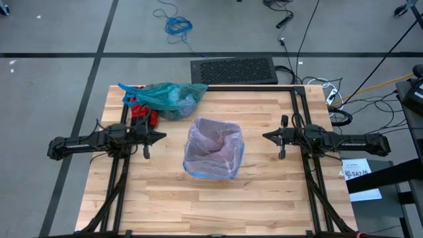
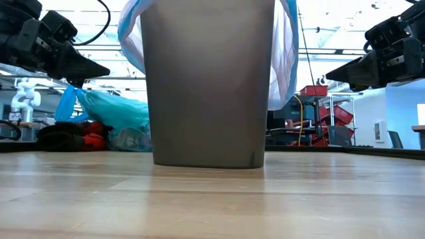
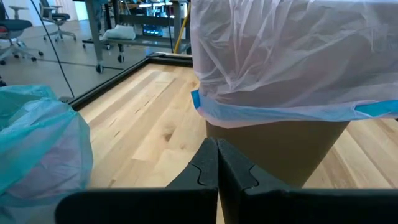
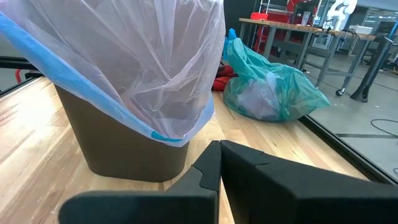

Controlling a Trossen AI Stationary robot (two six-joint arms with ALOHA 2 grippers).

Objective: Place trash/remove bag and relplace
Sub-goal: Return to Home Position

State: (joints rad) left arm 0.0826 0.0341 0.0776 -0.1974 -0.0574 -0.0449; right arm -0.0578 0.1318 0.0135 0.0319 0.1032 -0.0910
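Evidently the swap is done: left gripper point(image 1: 160, 137) and right gripper point(image 1: 266, 137), both closed tight and empty, hang level either side of the bin point(image 2: 209, 86), clear of it. It stands mid-table with a pale liner point(image 1: 211, 142) folded over its rim. The bag point(image 1: 170, 98) lies full at the far left, against a red thing point(image 1: 142, 116). What remains, I judge, is parking the arms without snagging the liner. The table point(image 1: 198, 205) is pale planks; beyond it are grey floor point(image 1: 53, 33), a black mat point(image 1: 232, 70) and loose cables point(image 1: 177, 25).

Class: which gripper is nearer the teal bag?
Left. The left gripper is close by the teal bag, on its side of the bin; the right gripper is across the bin, farther off.
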